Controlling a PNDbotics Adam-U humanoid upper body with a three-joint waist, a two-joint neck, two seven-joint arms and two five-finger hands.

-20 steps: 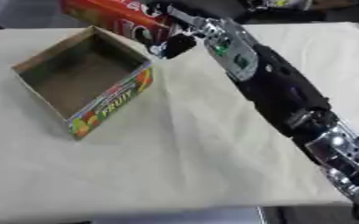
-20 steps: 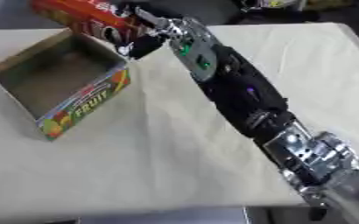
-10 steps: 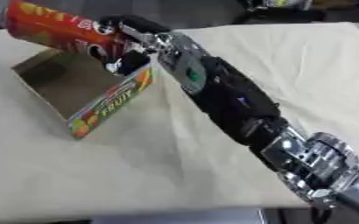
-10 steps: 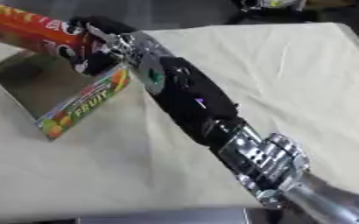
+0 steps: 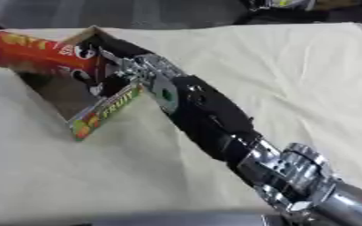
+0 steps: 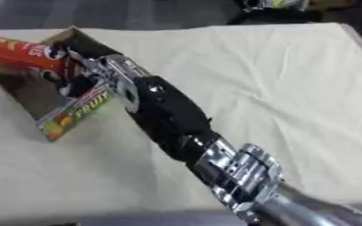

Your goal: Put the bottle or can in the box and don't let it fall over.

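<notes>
In the left eye view the right hand (image 5: 111, 70) reaches in from the lower right, its fingers curled round a red can (image 5: 41, 55) that lies tilted well off upright over the open cardboard box (image 5: 99, 112) – the box sits on the cloth-covered desk (image 5: 292, 79) with "FRUIT" on its near wall. In the right eye view the can's far end runs past the left edge – the hand hides the other end
</notes>
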